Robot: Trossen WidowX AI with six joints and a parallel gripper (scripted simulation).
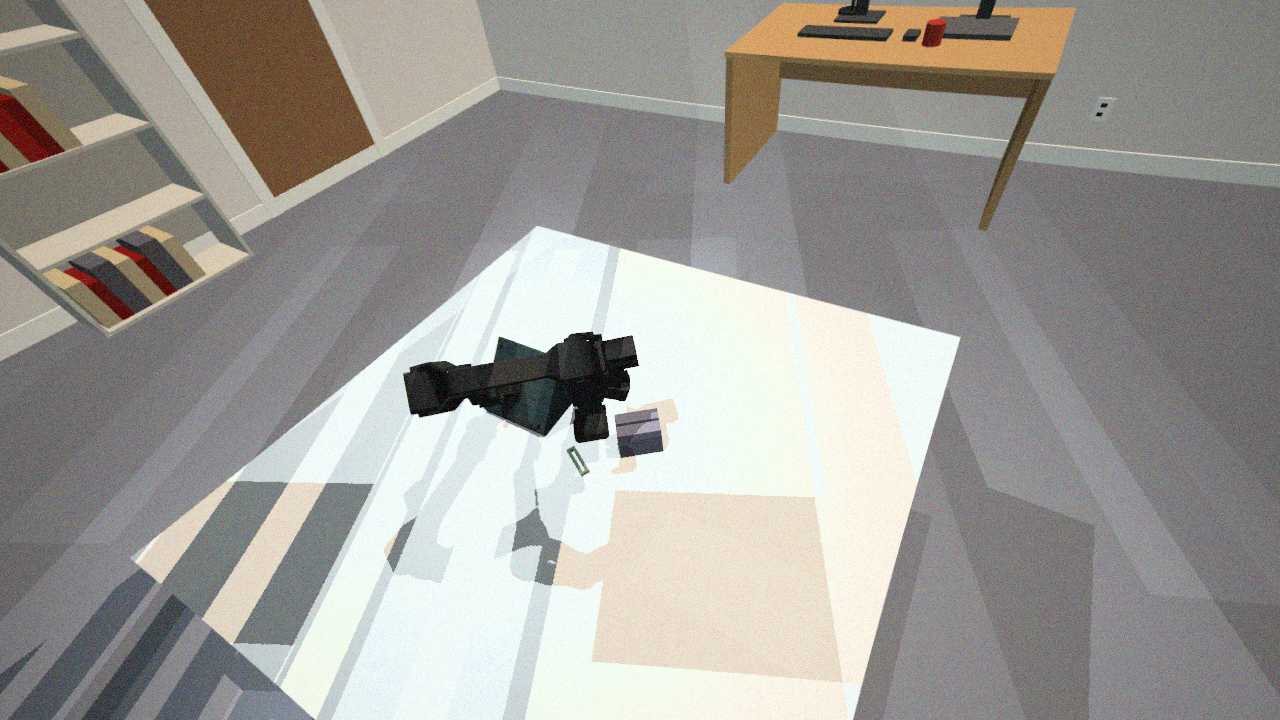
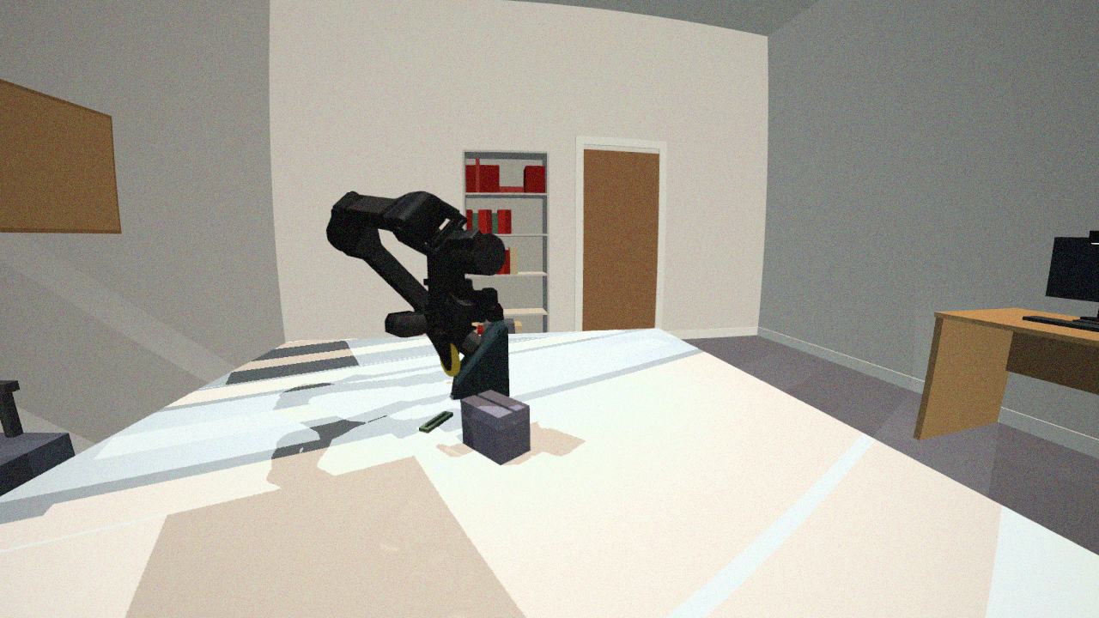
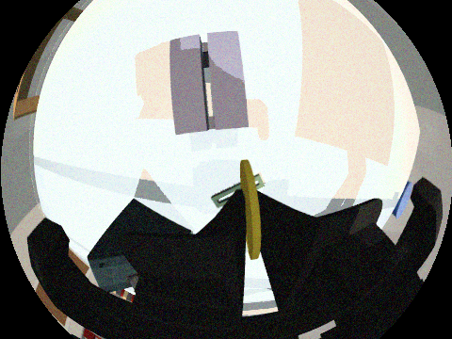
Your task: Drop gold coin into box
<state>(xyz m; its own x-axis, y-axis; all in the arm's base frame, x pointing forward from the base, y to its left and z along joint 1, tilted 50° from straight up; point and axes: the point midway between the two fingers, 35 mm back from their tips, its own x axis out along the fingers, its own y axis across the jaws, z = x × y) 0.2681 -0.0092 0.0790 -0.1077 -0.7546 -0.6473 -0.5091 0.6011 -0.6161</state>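
My gripper (image 1: 589, 429) (image 2: 452, 356) (image 3: 244, 195) is shut on the thin gold coin (image 2: 454, 360) (image 3: 251, 210) and holds it edge-on, above the table (image 1: 805, 402) (image 2: 691, 476). The coin hangs between the grey box and the holder, a little short of the box. The grey box (image 1: 640, 431) (image 2: 495, 428) (image 3: 188, 88) stands just ahead of the gripper; its narrow slot (image 3: 205, 85) runs roughly in line with the coin in the wrist view. The dark-green holder (image 1: 579, 461) (image 2: 435, 421) (image 3: 225, 196) lies empty on the table below the gripper. The coin is hidden in the top view.
The arm's dark teal base block (image 1: 529, 404) (image 2: 485, 368) stands right behind the box. A wooden desk (image 1: 895, 53) (image 2: 991, 345) and a bookshelf (image 1: 98, 179) (image 2: 505, 230) stand off the table, far from the arm.
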